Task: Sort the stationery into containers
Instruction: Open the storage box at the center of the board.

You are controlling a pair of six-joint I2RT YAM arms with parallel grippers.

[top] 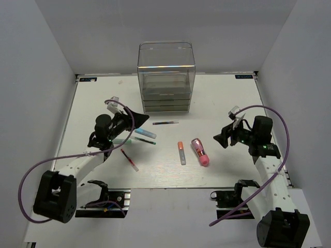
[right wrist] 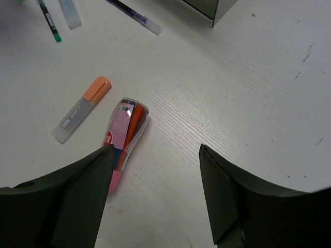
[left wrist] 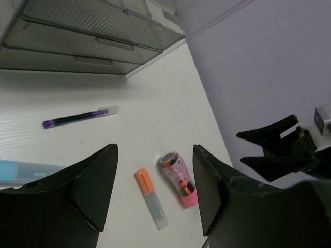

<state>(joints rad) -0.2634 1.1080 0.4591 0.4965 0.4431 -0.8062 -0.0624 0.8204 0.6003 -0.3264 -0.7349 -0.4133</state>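
The clear box of grey drawers (top: 165,77) stands at the back middle of the table. In front of it lie a thin dark pen (top: 165,123), a light blue marker (top: 146,133), a thin green pen (top: 143,140), a red-white pen (top: 129,159), an orange-grey marker (top: 181,153) and a chunky pink tube (top: 200,151). My left gripper (top: 135,118) hovers open over the light blue marker. In the left wrist view the orange-grey marker (left wrist: 150,199) and pink tube (left wrist: 178,178) show between the fingers, far below. My right gripper (top: 221,137) hangs open just right of the pink tube (right wrist: 126,132).
White walls close in the table on the left, back and right. The drawers (left wrist: 93,31) all look shut. The right gripper (left wrist: 274,147) shows at the right edge of the left wrist view. A corner of the box (right wrist: 212,8) sits at the top of the right wrist view.
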